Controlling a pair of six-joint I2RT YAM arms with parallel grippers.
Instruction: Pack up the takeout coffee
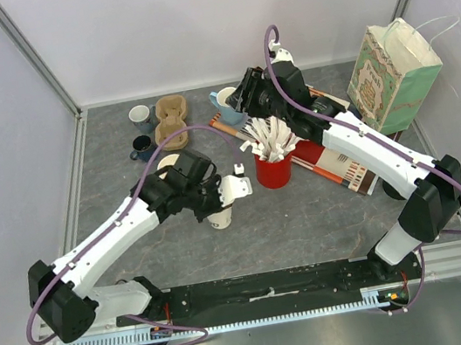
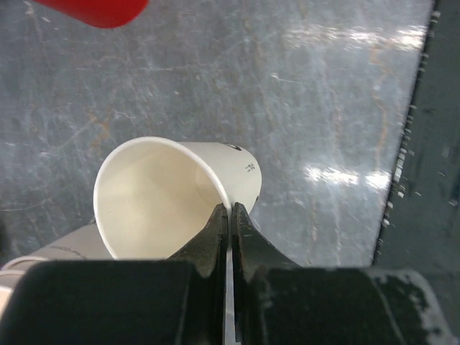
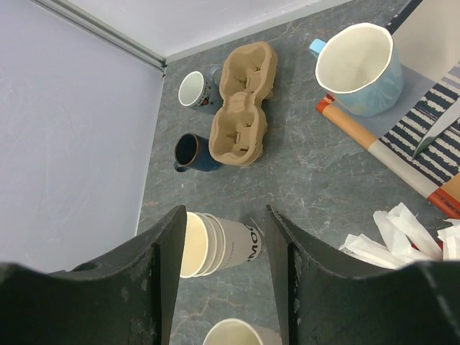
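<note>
Packing progress: early, as a judgement; the moulded brown pulp cup carrier (image 3: 241,100) at 11 o'clock on the worktop (image 1: 324,201) shows bare wells, and no cup stands in it.
Done so far: one cream-white paper cup (image 2: 158,194) is in hand, nothing more.
Left to do: seat this cup and the others in the carrier; no black lids can be seen anywhere, so lidding looks outstanding too.
Left gripper (image 2: 230,208): pinched tight on the cup's rim, one finger inside the wall and one outside.
Cup's place: near the worktop's centre, slightly toward 7 o'clock, mouth tilted up at the wrist camera; whether it is lifted or resting cannot be told.
Right gripper (image 3: 226,215): jaws moderately apart and holding nothing, up near 12 o'clock beside the glossy light-blue ceramic mug (image 3: 357,68).
Other cups: a nested stack of like cups (image 3: 215,244) stands upright toward 9 o'clock, dark lettering showing.
Cup material: thin matte paper with a rolled lip, likely to buckle under a hard squeeze.
Carrier texture: rough, fibrous, with rounded wells.
Worktop surface: grey, marbled, slightly shiny.
Bystanders: a white mug (image 3: 194,88) and a dark-blue mug (image 3: 192,152) stand just beside the carrier; a green patterned paper bag (image 1: 391,75) stands at 2 o'clock.
</note>
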